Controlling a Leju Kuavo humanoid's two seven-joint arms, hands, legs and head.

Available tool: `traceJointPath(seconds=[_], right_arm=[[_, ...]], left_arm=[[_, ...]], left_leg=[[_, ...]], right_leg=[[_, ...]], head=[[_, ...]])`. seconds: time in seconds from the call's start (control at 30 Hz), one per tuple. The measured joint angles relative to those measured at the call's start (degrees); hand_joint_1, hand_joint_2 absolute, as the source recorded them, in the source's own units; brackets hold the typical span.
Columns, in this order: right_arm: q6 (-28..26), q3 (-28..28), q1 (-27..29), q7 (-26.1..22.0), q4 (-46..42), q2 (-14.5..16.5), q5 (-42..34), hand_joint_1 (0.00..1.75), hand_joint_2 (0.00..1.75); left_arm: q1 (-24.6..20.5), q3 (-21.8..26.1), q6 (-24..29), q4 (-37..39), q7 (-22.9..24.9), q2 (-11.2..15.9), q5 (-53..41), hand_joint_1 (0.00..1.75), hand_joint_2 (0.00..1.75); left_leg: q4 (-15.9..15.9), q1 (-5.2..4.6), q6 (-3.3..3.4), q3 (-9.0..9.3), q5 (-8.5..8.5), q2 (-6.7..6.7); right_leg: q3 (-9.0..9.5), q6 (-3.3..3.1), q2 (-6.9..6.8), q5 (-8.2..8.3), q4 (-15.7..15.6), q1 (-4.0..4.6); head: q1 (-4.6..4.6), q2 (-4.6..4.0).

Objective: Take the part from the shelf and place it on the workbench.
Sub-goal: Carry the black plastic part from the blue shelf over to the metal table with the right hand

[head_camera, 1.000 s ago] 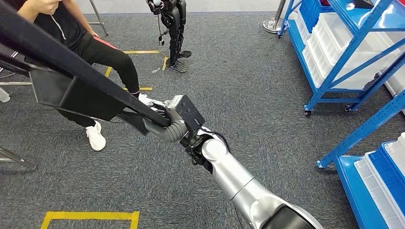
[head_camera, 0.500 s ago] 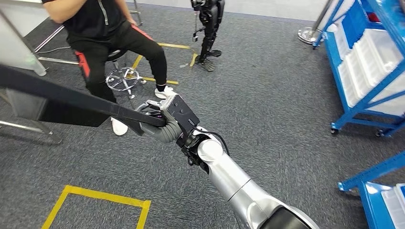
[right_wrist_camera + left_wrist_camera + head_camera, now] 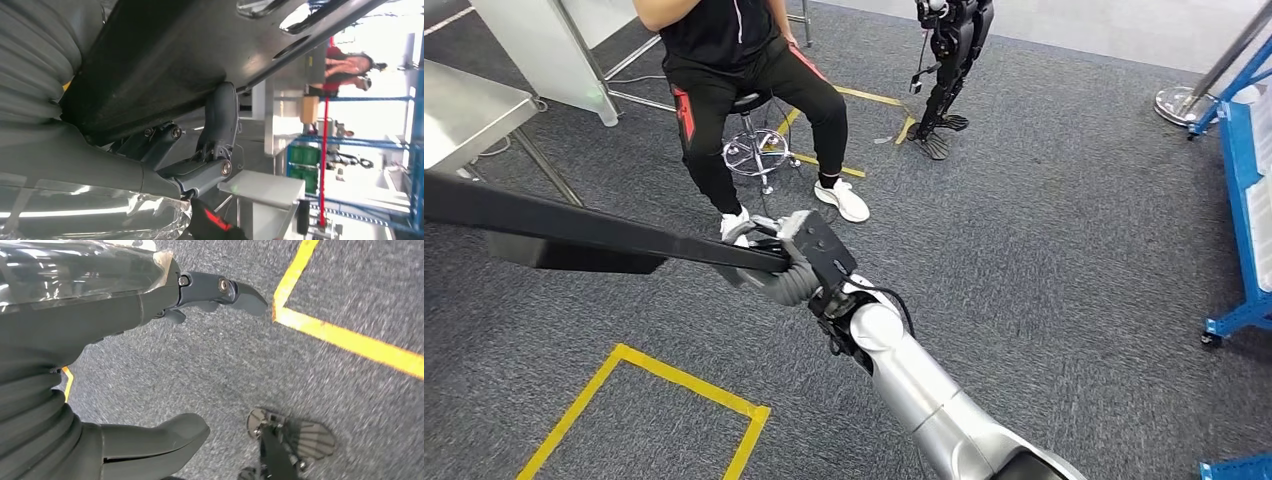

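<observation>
So the right hand [image 3: 769,262] is clamping the long black part [image 3: 574,232] near one end, carrying it level toward the bench [image 3: 464,110] at upper left. Meanwhile the left hand [image 3: 150,305] is hanging empty with fingers apart over the floor.

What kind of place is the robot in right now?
Probably a robotics lab or workshop: blue shelving along one side, yellow floor tape on grey carpet, a metal workbench, and another legged robot standing nearby.

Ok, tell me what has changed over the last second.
The view has swung left: the blue shelving slid to the right edge, and a metal workbench came in at upper left. The right hand still grips the long black part.
</observation>
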Motion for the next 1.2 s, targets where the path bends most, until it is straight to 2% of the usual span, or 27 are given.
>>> traceJointPath(seconds=[0.03,0.07,0.1,0.13,0.17,0.2,0.23,0.3,0.37,0.43,0.47,0.53,0.57,0.6,0.63,0.67,0.7,0.73,0.8,0.87,0.93,0.97,1.0,1.03,1.1,1.17,1.2], right_arm=[[-0.34,-0.68,1.01,-0.18,-1.05,-0.48,0.31,1.75,1.75],[-0.45,-1.04,1.4,-0.41,-1.41,-0.79,0.27,1.75,1.75],[-0.51,-1.26,1.65,-0.55,-1.56,-1.1,0.23,1.75,1.75],[-0.55,-1.48,1.93,-0.61,-1.64,-1.42,0.22,1.75,1.75],[-0.58,-1.65,2.17,-0.62,-1.66,-1.69,0.22,1.75,1.75],[-0.59,-1.79,2.32,-0.63,-1.64,-1.85,0.23,1.75,1.75],[-0.58,-1.92,2.35,-0.67,-1.63,-1.93,0.22,1.75,1.75],[-0.49,-2.12,2.09,-0.86,-1.62,-1.92,0.18,1.75,1.75],[-0.3,-2.22,1.75,-1.08,-1.56,-1.98,0.12,1.75,1.75],[0.17,-2.23,1.34,-1.22,-1.39,-1.8,0.03,1.75,1.75],[0.51,-2.21,0.96,-1.28,-1.22,-1.6,-0.05,1.75,1.75],[1.15,-2.15,-0.19,-1.39,-0.69,-1.24,-0.22,1.75,1.75],[1.33,-2.14,-0.68,-1.42,-0.34,-1.26,-0.31,1.75,1.75],[1.43,-2.14,-0.97,-1.39,0.01,-1.33,-0.37,1.75,1.75],[1.4,-2.15,-1.04,-1.32,0.34,-1.44,-0.42,1.75,1.75],[1.36,-2.16,-1.02,-1.22,0.61,-1.53,-0.47,1.75,1.75],[1.25,-2.17,-0.98,-1.13,0.77,-1.57,-0.51,1.75,1.75],[1.12,-2.19,-0.97,-1.08,0.85,-1.58,-0.55,1.75,1.75],[0.8,-2.23,-0.98,-1.01,0.84,-1.65,-0.57,1.75,1.75],[0.45,-2.25,-0.91,-0.89,0.78,-1.8,-0.25,1.75,1.75],[-0.32,-2.25,-0.83,-0.78,0.55,-1.8,1.08,1.75,1.75],[-0.84,-2.25,-0.84,-0.75,0.26,-1.71,2.04,1.75,1.75],[-1.4,-2.24,-0.87,-0.72,-0.18,-1.61,3.11,1.75,1.75],[-1.81,-2.23,-0.91,-0.7,-0.7,-1.55,3.94,1.75,1.75],[-2.26,-2.23,-0.95,-0.64,-1.5,-1.66,5.02,1.75,1.75],[-2.45,-2.23,-0.86,-0.5,-1.86,-1.86,5.62,1.75,1.75],[-2.52,-2.23,-0.81,-0.45,-2.0,-1.89,5.95,1.75,1.75]], left_arm=[[0.11,-0.03,-0.74,0.01,-0.19,0.33,-0.68,0.0,1.75],[0.1,-0.07,-1.09,0.01,-0.28,0.58,-0.91,0.0,1.75],[0.01,-0.08,-1.25,0.01,-0.31,0.8,-0.98,0.0,1.75],[-0.04,-0.09,-1.32,0.01,-0.34,0.99,-0.99,0.0,1.75],[-0.02,-0.1,-1.35,0.01,-0.38,1.09,-0.98,0.0,1.75],[0.03,-0.1,-1.35,0.01,-0.41,1.22,-0.95,0.0,1.75],[0.06,-0.1,-1.33,0.0,-0.45,1.35,-0.92,0.0,1.75],[-0.1,-0.1,-1.29,-0.04,-0.52,1.62,-0.9,0.0,1.75],[-0.47,-0.1,-1.23,-0.09,-0.57,1.81,-0.85,0.0,1.75],[-0.56,-0.09,-1.06,-0.1,-0.64,1.89,-0.63,0.0,1.75],[-0.46,-0.03,-0.96,-0.1,-0.72,1.86,-0.5,0.0,1.75],[-0.46,0.17,-0.8,-0.1,-0.96,1.85,-0.31,0.0,1.75],[-0.55,0.27,-0.78,-0.1,-1.11,1.84,-0.23,0.0,1.75],[-0.65,0.34,-0.82,-0.1,-1.3,1.86,-0.17,0.0,1.75],[-0.67,0.39,-0.92,-0.1,-1.48,1.86,-0.12,0.0,1.75],[-0.59,0.46,-1.02,-0.1,-1.62,1.85,-0.09,0.0,1.75],[-0.48,0.54,-1.13,-0.1,-1.7,1.85,-0.16,0.0,1.75],[-0.39,0.61,-1.18,-0.1,-1.72,1.85,-0.28,0.0,1.75],[-0.37,0.68,-1.22,-0.1,-1.67,1.86,-0.62,0.0,1.75],[-0.37,0.7,-1.22,-0.1,-1.58,1.88,-0.85,0.0,1.75],[-0.1,0.71,-1.23,-0.09,-1.52,1.92,-0.97,0.0,1.75],[0.09,0.7,-1.23,-0.09,-1.51,1.95,-1.02,0.0,1.75],[0.23,0.7,-1.22,-0.08,-1.51,1.95,-1.07,0.0,1.75],[0.24,0.7,-1.22,-0.08,-1.52,1.96,-1.11,0.0,1.75],[0.05,0.7,-1.22,-0.08,-1.58,1.89,-1.25,0.0,1.75],[-0.04,0.69,-1.22,-0.08,-1.65,1.85,-1.41,0.0,1.75],[-0.01,0.7,-1.22,-0.08,-1.66,1.83,-1.48,0.0,1.75]], left_leg=[[1.92,-0.07,-0.67,-1.04,-1.1,1.09],[5.08,-0.18,-0.86,-2.52,-2.81,3.19],[8.9,-0.15,-0.99,-4.35,-4.57,4.25],[12.39,-0.1,-1.07,-6.07,-5.83,4.67],[14.39,-0.05,-1.11,-7.1,-6.21,4.84],[14.23,-0.03,-1.09,-7.03,-5.55,5.03],[11.83,-0.02,-0.99,-5.77,-4.03,5.47],[4.11,-0.4,-0.52,-1.52,-0.94,8.1],[-0.27,-1.0,0.13,0.71,0.08,9.71],[-0.8,-1.29,0.81,0.58,0.13,8.48],[-1.02,-1.2,1.15,0.61,0.32,7.79],[-1.49,-0.77,1.87,0.83,0.79,6.43],[-1.58,-0.56,2.09,0.89,0.95,5.66],[-1.6,-0.48,2.23,0.87,1.02,4.78],[-1.59,-0.46,2.29,0.85,1.06,3.8],[-1.58,-0.44,2.28,0.84,1.08,2.81],[-1.56,-0.41,2.25,0.85,1.1,1.84],[-1.54,-0.37,2.18,0.86,1.13,0.91],[-1.38,-0.38,1.8,0.78,1.18,-0.88],[-1.27,-0.43,1.14,0.45,1.31,-2.28],[-1.47,-0.25,0.43,0.1,1.58,-3.28],[-1.41,-0.17,0.16,-0.05,1.56,-3.11],[-0.79,-0.2,-0.12,-0.4,1.11,-1.98],[0.9,-0.27,-0.35,-1.22,0.06,-0.26],[7.5,-0.27,-0.74,-4.33,-3.33,3.49],[13.63,-0.01,-1.07,-7.38,-5.5,4.71],[14.07,0.09,-1.18,-7.61,-5.15,4.95]], right_leg=[[1.2,-0.68,-0.03,0.92,-2.37,-0.1],[1.3,-1.18,-0.83,0.91,-2.47,-0.17],[1.33,-1.52,-1.56,0.81,-2.46,-0.01],[1.36,-1.73,-2.37,0.72,-2.46,0.13],[1.37,-1.83,-3.19,0.64,-2.45,0.22],[1.39,-1.89,-3.93,0.58,-2.45,0.27],[1.44,-1.91,-4.63,0.52,-2.44,0.29],[1.61,-1.7,-5.84,0.29,-2.41,0.62],[1.77,-1.25,-7.13,0.02,-2.41,1.12],[1.94,-0.78,-8.48,-0.15,-2.53,1.33],[1.85,-0.5,-8.11,-0.36,-2.32,1.26],[0.52,-0.29,-5.15,-1.93,0.66,1.03],[-0.99,-0.38,-3.25,-3.28,3.84,0.85],[-2.81,-0.51,-2.15,-4.73,7.73,0.76],[-4.57,-0.5,-1.76,-5.79,11.22,0.7],[-5.69,-0.3,-1.61,-6.11,13.16,0.65],[-5.83,0.07,-1.5,-5.6,12.98,0.56],[-4.87,0.56,-1.22,-4.31,10.58,0.42],[-1.33,1.3,0.93,-1.12,2.69,0.01],[0.84,1.05,2.49,0.49,-1.86,-0.18],[1.1,0.21,1.7,0.78,-2.27,-0.04],[1.15,-0.13,1.18,0.93,-2.37,-0.13],[1.23,-0.62,0.58,1.06,-2.49,-0.27],[1.33,-1.08,-0.06,1.11,-2.62,-0.45],[1.46,-1.84,-1.51,0.98,-2.67,-0.3],[1.52,-2.06,-3.13,0.81,-2.66,-0.06],[1.55,-2.1,-3.91,0.74,-2.65,-0.01]], head=[[-0.1,0.0],[-0.17,0.0],[-0.21,0.0],[-0.2,0.0],[-0.2,0.0],[-0.21,0.0],[-0.21,0.0],[-0.21,0.0],[-0.08,0.0],[0.04,0.0],[0.04,0.0],[0.03,0.0],[0.04,0.0],[0.04,0.0],[0.05,0.0],[0.05,0.0],[0.05,0.0],[0.05,0.0],[0.04,0.0],[0.01,0.0],[-0.01,0.0],[-0.01,0.0],[-0.15,0.0],[-0.3,0.0],[-0.6,0.0],[-0.6,0.0],[-0.6,0.0]])
